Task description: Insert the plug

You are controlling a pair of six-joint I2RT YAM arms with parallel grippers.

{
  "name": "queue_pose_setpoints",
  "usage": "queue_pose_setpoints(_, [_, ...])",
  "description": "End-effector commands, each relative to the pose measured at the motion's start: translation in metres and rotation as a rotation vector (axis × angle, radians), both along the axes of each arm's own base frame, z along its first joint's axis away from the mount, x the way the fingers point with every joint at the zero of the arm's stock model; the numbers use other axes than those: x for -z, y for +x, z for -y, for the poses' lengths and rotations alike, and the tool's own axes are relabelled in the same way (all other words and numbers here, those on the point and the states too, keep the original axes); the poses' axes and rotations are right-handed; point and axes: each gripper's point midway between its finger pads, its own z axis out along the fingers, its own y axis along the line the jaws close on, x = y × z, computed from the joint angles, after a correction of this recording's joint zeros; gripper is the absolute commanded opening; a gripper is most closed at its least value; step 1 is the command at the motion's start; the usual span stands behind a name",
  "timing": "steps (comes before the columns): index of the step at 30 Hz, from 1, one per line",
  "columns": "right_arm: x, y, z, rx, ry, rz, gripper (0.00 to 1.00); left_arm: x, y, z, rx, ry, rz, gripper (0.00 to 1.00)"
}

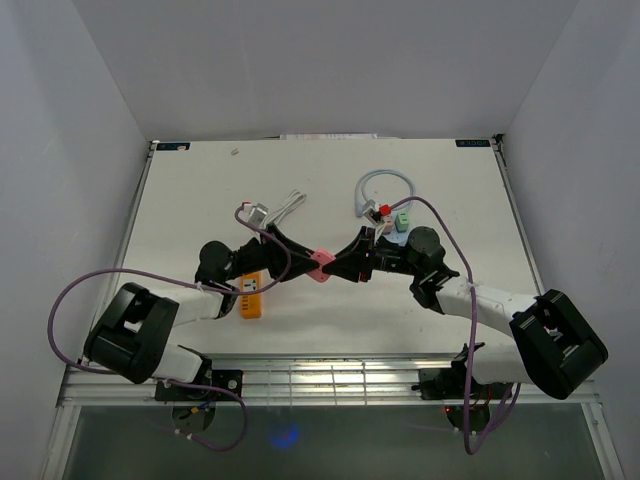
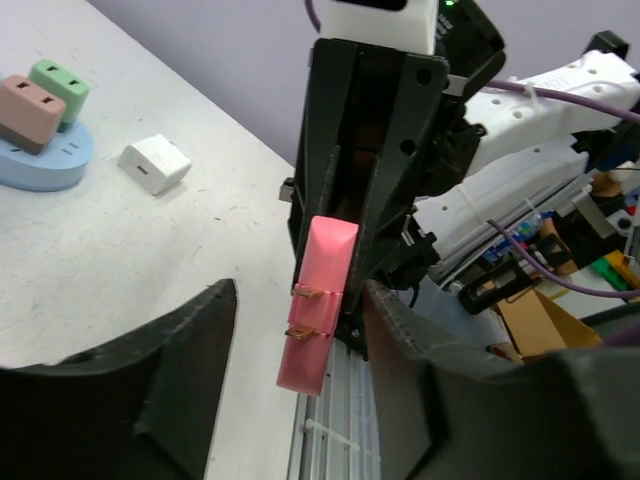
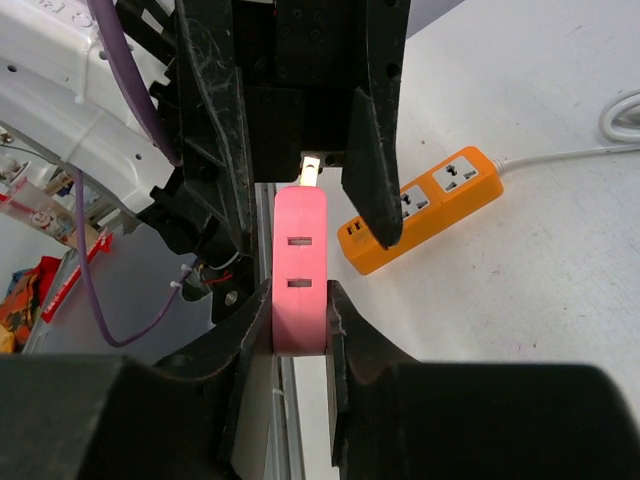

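The right end effector [image 3: 298,292] is closed on the pink rectangular plastic plug [image 3: 300,250]: both of its dark fingers press flat against the plug's long sides. The plug is up off the white desk [image 1: 450,190], in the middle between the 2 arms. The 2 brass prongs [image 2: 308,310] stick out of 1 face of it.

Facing it, the left end effector [image 2: 302,290] is open. Its fingers stand on either side of the plug's prong end with a clear gap on 1 side. In the left wrist view the plug sits close to the other finger, and I cannot tell whether they touch.

Just beyond, on the left arm's side, the orange plastic power strip [image 1: 252,296] lies flat on the desk near the left forearm, sockets facing up. A white cord [image 3: 565,152] runs from its end.

Farther back on the right arm's side rests a pale blue round base [image 2: 45,165] carrying a green adapter block [image 2: 58,85] and a brownish-pink adapter block [image 2: 30,110] side by side. A small white cube charger [image 2: 155,164] lies near the base but apart from it. Beyond these, a pale grey-blue cable [image 1: 385,178] curls in a loop.
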Motion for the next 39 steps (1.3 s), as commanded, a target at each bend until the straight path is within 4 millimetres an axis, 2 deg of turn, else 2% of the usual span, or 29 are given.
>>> queue_pose_setpoints(1, [-0.012,0.001,0.001,0.007,0.037,0.072,0.08,-0.005,0.011,-0.007,-0.09,0.008,0.004,0.68])
queue_pose_setpoints(2, [-0.01,0.001,0.001,0.009,0.033,0.07,0.08,-0.005,0.014,-0.009,-0.117,0.013,0.0,0.71])
queue_pose_setpoints(3, [-0.009,0.002,0.001,0.017,0.028,0.066,0.08,0.003,0.02,-0.01,-0.151,0.043,-0.023,0.8])
queue_pose_setpoints(8, [0.002,0.008,0.002,0.052,-0.025,0.055,0.08,0.01,0.049,-0.033,-0.399,0.1,-0.079,0.91])
queue_pose_setpoints(9, [0.013,0.011,0.004,0.068,-0.072,0.015,0.08,0.012,0.053,-0.038,-0.44,0.108,-0.083,0.93])
queue_pose_setpoints(10, [0.009,0.016,0.002,0.08,-0.085,0.019,0.08,0.013,0.057,-0.043,-0.483,0.119,-0.082,0.94])
queue_pose_setpoints(11, [0.011,0.019,0.002,0.088,-0.109,0.017,0.08,0.022,0.061,-0.049,-0.526,0.148,-0.121,0.95])
queue_pose_setpoints(12, [0.022,0.02,0.004,0.098,-0.16,-0.028,0.08,0.019,0.071,-0.06,-0.615,0.146,-0.123,0.95])
queue_pose_setpoints(13, [0.024,0.023,0.004,0.103,-0.183,-0.042,0.08,0.021,0.076,-0.066,-0.661,0.159,-0.133,0.95])
queue_pose_setpoints(14, [0.015,0.028,0.001,0.109,-0.188,-0.04,0.08,0.033,0.079,-0.073,-0.706,0.201,-0.17,0.95])
queue_pose_setpoints(15, [0.016,0.029,0.0,0.111,-0.211,-0.049,0.08,0.037,0.084,-0.081,-0.757,0.217,-0.191,0.95])
queue_pose_setpoints(16, [0.026,0.028,0.002,0.108,-0.264,-0.104,0.08,0.037,0.094,-0.094,-0.851,0.225,-0.206,0.95])
queue_pose_setpoints(17, [0.014,0.033,-0.001,0.109,-0.263,-0.099,0.08,0.048,0.095,-0.102,-0.893,0.266,-0.247,0.95])
queue_pose_setpoints(18, [0.014,0.034,-0.001,0.112,-0.283,-0.116,0.08,0.052,0.098,-0.108,-0.932,0.278,-0.266,0.96])
queue_pose_setpoints(19, [0.023,0.032,0.001,0.109,-0.33,-0.169,0.08,0.056,0.104,-0.121,-1.014,0.29,-0.287,0.98])
queue_pose_setpoints(20, [0.021,0.033,0.001,0.112,-0.343,-0.183,0.08,0.059,0.105,-0.125,-1.036,0.303,-0.303,0.98])
queue_pose_setpoints(21, [0.011,0.038,-0.001,0.124,-0.346,-0.181,0.08,0.061,0.106,-0.127,-1.051,0.307,-0.312,0.98])
queue_pose_setpoints(22, [0.021,0.036,0.003,0.13,-0.399,-0.236,0.08,0.065,0.108,-0.132,-1.078,0.317,-0.323,0.97])
queue_pose_setpoints(23, [0.024,0.036,0.005,0.139,-0.43,-0.266,0.08,0.069,0.109,-0.134,-1.093,0.331,-0.339,0.97])
queue_pose_setpoints(24, [0.015,0.041,0.003,0.15,-0.435,-0.263,0.08,0.073,0.11,-0.137,-1.11,0.331,-0.366,0.98])
queue_pose_setpoints(26, [0.026,0.039,0.007,0.156,-0.498,-0.32,0.08,0.082,0.114,-0.146,-1.143,0.362,-0.409,0.98])
queue_pose_setpoints(29, [0.026,0.039,0.006,0.143,-0.519,-0.336,0.09,0.094,0.118,-0.159,-1.187,0.391,-0.472,0.98])
queue_pose_setpoints(35, [0.034,0.035,0.005,0.124,-0.534,-0.376,0.08,0.101,0.123,-0.186,-1.303,0.424,-0.513,0.98])
queue_pose_setpoints(39, [0.039,0.03,0.001,0.106,-0.546,-0.474,0.08,0.113,0.128,-0.202,-1.359,0.46,-0.551,0.98])
